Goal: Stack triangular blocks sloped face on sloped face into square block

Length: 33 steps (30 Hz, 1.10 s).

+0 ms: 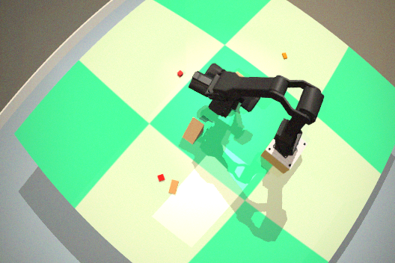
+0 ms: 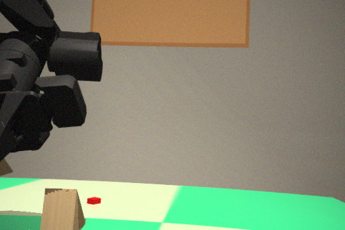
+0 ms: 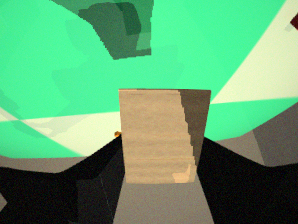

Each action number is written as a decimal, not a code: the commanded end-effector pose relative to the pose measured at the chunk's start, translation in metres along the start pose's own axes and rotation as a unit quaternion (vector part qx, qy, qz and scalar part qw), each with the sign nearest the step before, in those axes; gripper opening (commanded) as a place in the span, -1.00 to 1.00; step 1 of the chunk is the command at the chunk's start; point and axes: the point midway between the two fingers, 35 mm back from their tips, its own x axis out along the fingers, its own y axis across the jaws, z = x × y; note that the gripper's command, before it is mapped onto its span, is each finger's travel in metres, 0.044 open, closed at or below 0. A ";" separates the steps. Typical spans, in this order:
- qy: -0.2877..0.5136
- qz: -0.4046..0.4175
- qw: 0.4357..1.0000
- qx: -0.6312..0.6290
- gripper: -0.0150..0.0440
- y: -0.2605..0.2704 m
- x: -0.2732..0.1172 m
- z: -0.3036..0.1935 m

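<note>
One wooden triangular block [image 3: 152, 130] is held between the two black fingers, its grain face toward the wrist camera. A small part of this held block [image 1: 239, 74] [image 2: 4, 168] shows past the arm in the top and exterior views, raised above the table. My gripper [image 3: 159, 137] is shut on it; the fingertips are hidden in the top view. The other triangular block [image 1: 193, 131] [image 2: 60, 211] stands on the table, left of and below the arm in the top view, apart from the gripper. Its narrow top edge is up in the exterior view.
A red cube [image 1: 180, 73] lies above-left of the standing block. Another red cube [image 1: 161, 178] and a small orange block [image 1: 173, 187] lie below it. A smaller orange piece [image 1: 284, 55] lies at upper right. The arm's base [image 1: 276, 161] is at right.
</note>
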 end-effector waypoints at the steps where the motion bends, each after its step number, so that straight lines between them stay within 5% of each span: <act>1: -0.013 0.010 0.998 0.057 -0.49 0.000 0.001 0.000; 17: -0.055 0.062 0.946 0.313 -0.49 0.001 0.007 -0.002; 33: -0.074 0.127 0.824 0.547 -0.49 0.002 0.010 -0.005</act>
